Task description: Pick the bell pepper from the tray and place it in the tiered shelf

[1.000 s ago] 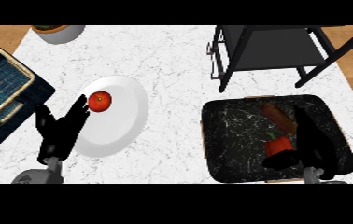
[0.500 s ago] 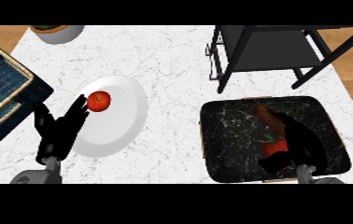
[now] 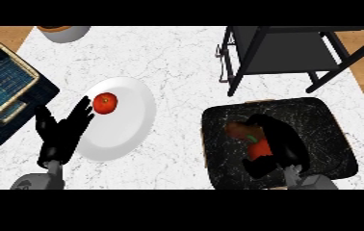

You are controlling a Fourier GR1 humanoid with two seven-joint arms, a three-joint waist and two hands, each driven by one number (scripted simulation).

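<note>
The bell pepper (image 3: 250,139) was seen inside the dark tray (image 3: 327,124), not yet gripped by the open fingers of the right hand (image 3: 280,146) around it. The tiered shelf (image 3: 280,52) stood just beyond the tray on the bench (image 3: 177,57). The left hand (image 3: 62,131) was held open, fingers straight, over the rim of a white plate (image 3: 128,124) bearing a tomato (image 3: 105,103).

White veined marble counter (image 3: 177,57), dark speckled stone-look tray (image 3: 331,129), glossy white plate (image 3: 135,114), matt black metal-looking shelf (image 3: 284,47)

I see a white marbled counter (image 3: 185,61) filling the view, with brown wooden floor (image 3: 14,32) at both upper corners.
</note>
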